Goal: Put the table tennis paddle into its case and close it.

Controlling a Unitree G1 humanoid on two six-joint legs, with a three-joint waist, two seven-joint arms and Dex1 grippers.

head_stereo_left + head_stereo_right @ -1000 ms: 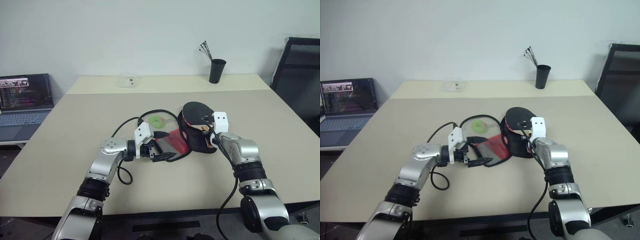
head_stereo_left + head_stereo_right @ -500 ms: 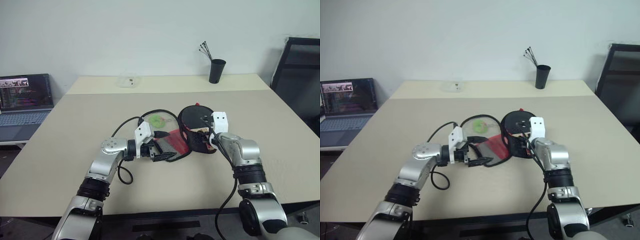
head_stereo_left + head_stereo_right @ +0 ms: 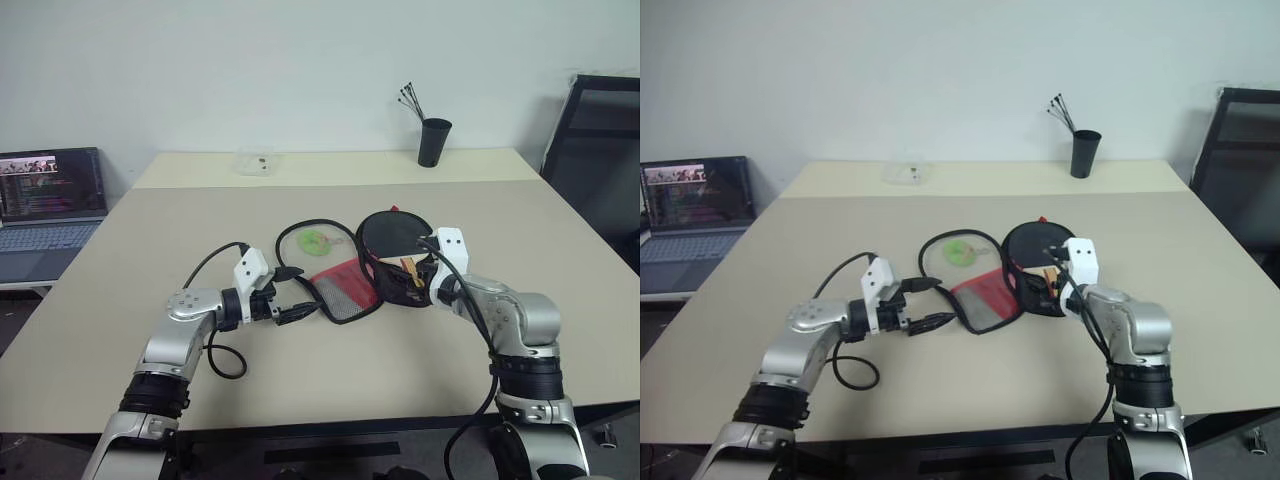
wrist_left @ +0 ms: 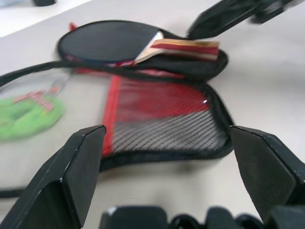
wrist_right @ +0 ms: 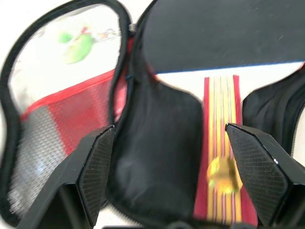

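The table tennis paddle [image 4: 114, 42] lay in one half of the open case [image 4: 162, 121], so its underside was hidden. In the left wrist view, a green lump [image 4: 26, 112] under the case's clear half was blurred, and the right gripper [image 4: 238, 14] was blurred and cut off by the picture's edge. The laptop [image 3: 50, 205] was cropped at the edge, its screen text too small to read.

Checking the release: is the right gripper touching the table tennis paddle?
Apart. In the right wrist view, the right gripper's open fingers are above the table tennis paddle handle, with a gap showing only on its left.
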